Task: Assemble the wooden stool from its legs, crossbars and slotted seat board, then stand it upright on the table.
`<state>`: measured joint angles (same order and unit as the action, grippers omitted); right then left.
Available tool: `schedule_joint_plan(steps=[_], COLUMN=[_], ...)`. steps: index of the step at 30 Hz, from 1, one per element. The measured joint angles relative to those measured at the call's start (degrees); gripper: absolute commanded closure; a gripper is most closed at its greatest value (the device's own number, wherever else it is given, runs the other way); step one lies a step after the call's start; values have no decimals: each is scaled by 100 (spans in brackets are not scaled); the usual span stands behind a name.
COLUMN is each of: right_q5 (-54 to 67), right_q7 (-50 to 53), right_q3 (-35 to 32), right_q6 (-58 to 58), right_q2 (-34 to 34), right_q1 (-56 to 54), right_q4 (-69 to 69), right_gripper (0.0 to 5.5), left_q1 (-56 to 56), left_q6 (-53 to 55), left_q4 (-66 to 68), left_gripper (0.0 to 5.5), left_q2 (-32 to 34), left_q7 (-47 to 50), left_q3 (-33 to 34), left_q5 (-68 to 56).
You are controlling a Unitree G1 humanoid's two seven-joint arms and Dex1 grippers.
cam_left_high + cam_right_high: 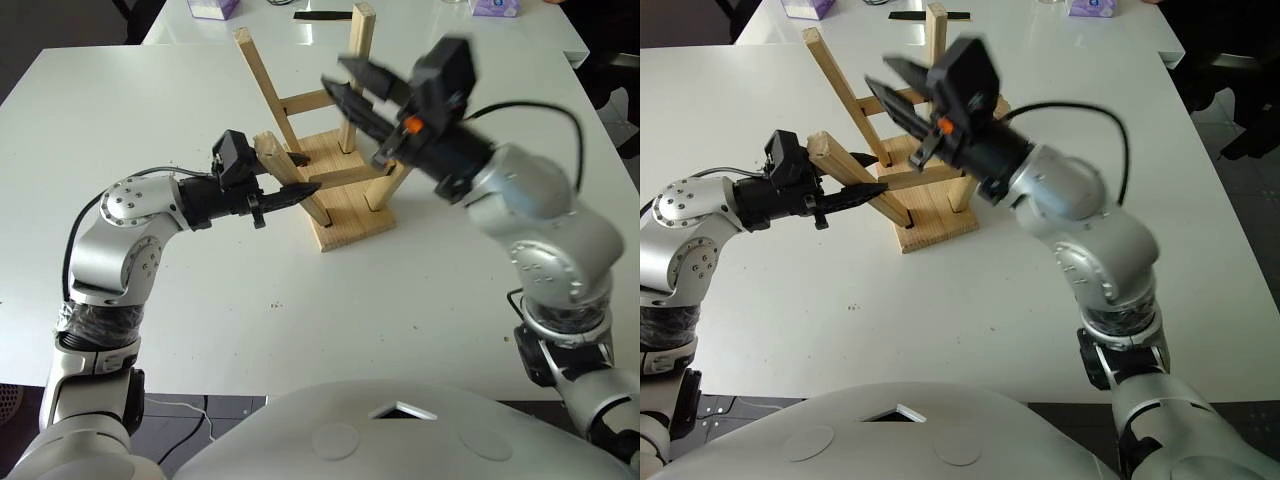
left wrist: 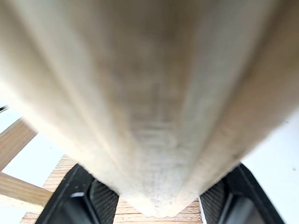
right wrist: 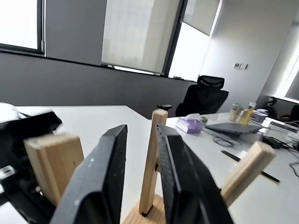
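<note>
On the tabletop, the left end effector grips the near leg of the upturned stool while the right end effector moves nearly shut and empty, where a nudge could unseat a leg.

Bright, even daylight, windows glowing, white table glaring, shadows soft and faint

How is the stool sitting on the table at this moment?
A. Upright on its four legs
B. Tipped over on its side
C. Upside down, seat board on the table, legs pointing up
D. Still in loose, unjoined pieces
C: the seat board lies flat on the table and the legs stick up from it, while the left end effector is shut on the near leg.
</note>
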<state>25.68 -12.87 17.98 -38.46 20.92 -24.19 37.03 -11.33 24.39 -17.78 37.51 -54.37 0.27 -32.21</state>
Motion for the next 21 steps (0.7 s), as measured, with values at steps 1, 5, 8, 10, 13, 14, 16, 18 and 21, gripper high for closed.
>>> schedule_joint_plan(steps=[1, 5, 8, 10, 13, 14, 16, 18, 21], right_q5=[-286, -1255, -1732, -1814, -1787, -1764, -1653, -1329, -762], right_q7=[30, 25, -43, -145, -315, -330, -368, -394, -395], right_q3=[233, 1164, 1456, 1410, 1153, 1042, 777, 255, -621], right_q6=[81, 196, 258, 294, 359, 392, 453, 492, 482], right_q2=[6, 29, 107, 96, -39, -91, -263, -524, -788], right_q1=[85, 330, 392, 392, 377, 348, 285, 95, -468], right_q4=[-84, -632, -948, -982, -976, -951, -866, -761, -592], right_gripper=[499, 550, 550, 550, 550, 550, 550, 550, 550], left_q1=[56, 134, 123, 83, -50, -97, -163, -205, -242], left_q6=[-6, -37, -87, -101, -34, -18, -11, -11, -31], left_q4=[-42, -88, -46, -45, -56, -52, -43, -43, -41], left_gripper=[344, 344, 344, 344, 344, 344, 345, 345, 345], left_q2=[-9, -86, -173, -176, -175, -175, -170, -142, -96], left_q7=[54, 155, 224, 277, 335, 350, 368, 366, 353], left_q3=[12, 17, -35, -100, -250, -284, -343, -412, -470], left_q5=[-6, -6, 16, 55, 107, 126, 162, 178, 195])
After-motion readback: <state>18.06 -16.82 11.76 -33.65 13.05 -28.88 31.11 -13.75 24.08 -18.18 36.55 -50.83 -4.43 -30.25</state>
